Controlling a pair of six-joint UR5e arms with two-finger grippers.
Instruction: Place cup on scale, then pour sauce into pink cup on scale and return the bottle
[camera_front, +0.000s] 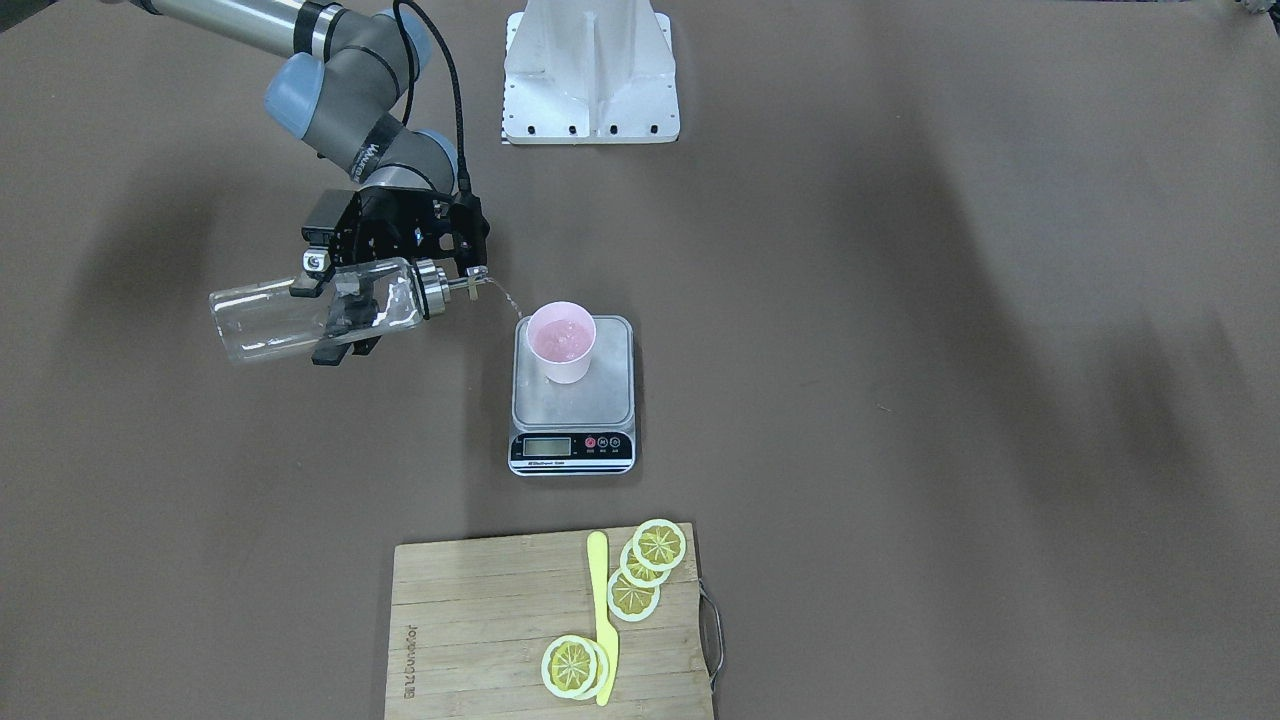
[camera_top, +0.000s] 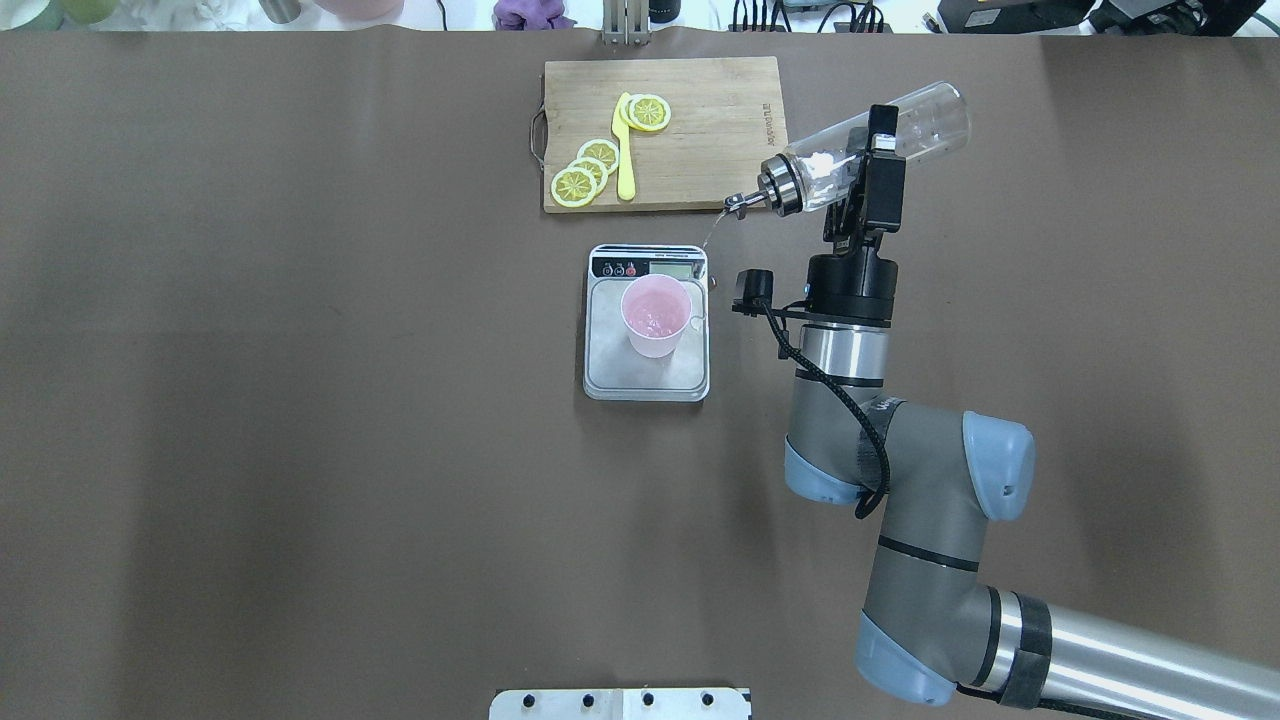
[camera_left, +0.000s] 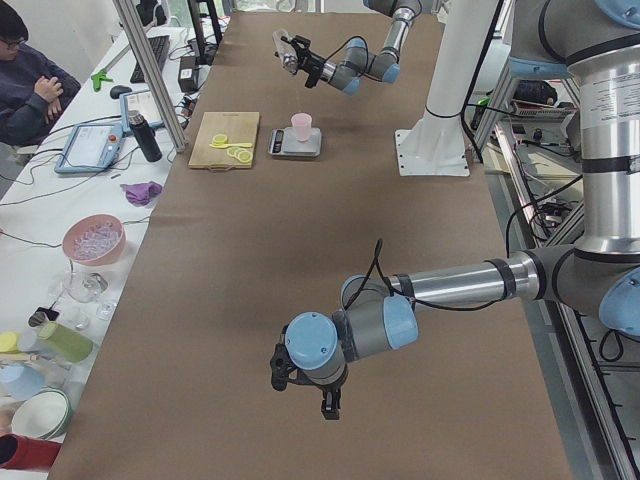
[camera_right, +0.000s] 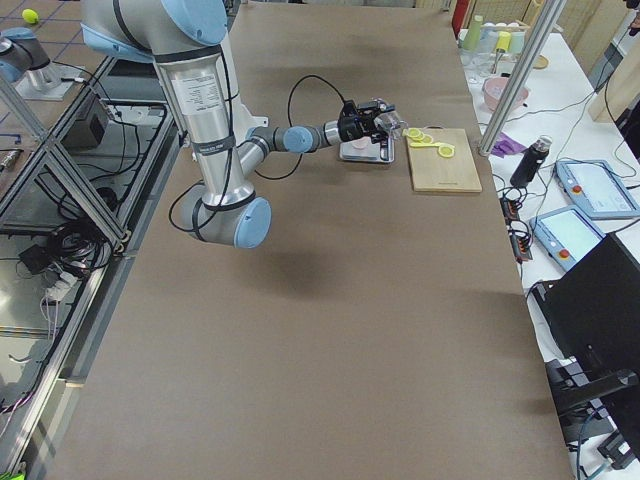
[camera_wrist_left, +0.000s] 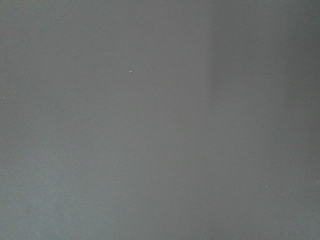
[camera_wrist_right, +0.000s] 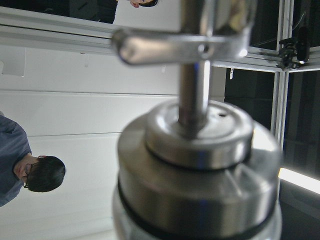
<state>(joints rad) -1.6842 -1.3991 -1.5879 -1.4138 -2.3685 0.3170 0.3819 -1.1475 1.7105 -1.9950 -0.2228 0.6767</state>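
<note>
One faint sauce stream (camera_front: 506, 300), hard for you to see, runs from the tilted bottle (camera_front: 262, 322) clamped in the right gripper (camera_front: 345, 312) toward the pink cup (camera_front: 561, 342) standing on the scale (camera_front: 572, 402). The left gripper (camera_left: 326, 398) shows in a side view, and it is empty.

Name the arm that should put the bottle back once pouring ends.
Right. The right gripper clamps the tilted bottle, pouring into the pink cup; the left gripper hangs far down the table.
</note>
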